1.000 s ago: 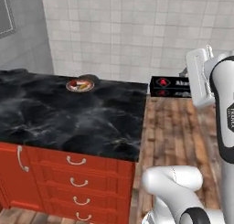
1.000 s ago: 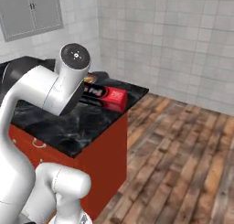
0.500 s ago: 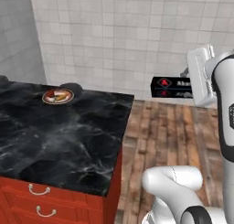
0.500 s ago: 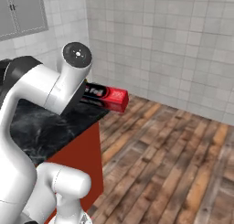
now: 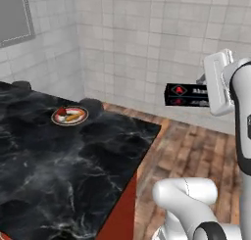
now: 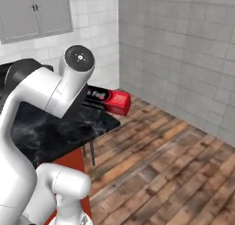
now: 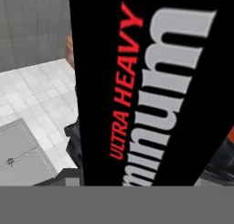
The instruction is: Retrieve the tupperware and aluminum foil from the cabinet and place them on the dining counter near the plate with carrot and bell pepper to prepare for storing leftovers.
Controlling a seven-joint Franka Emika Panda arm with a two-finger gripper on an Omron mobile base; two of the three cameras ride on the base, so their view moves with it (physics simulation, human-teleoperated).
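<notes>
With the base swinging round, the dining counter [image 5: 73, 156] and plate [image 5: 70, 115] are sliding toward three o'clock, while the gripper [image 5: 208, 94] is still clamping the aluminum foil [image 5: 188, 95], awaiting placement.

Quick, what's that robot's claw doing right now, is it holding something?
Gripper: closed on the aluminum foil box, carried in the air beside the dining counter.

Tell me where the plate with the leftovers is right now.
In the left base view the plate sits on the dining counter, toward its far left, well left of the held aluminum foil.
</notes>
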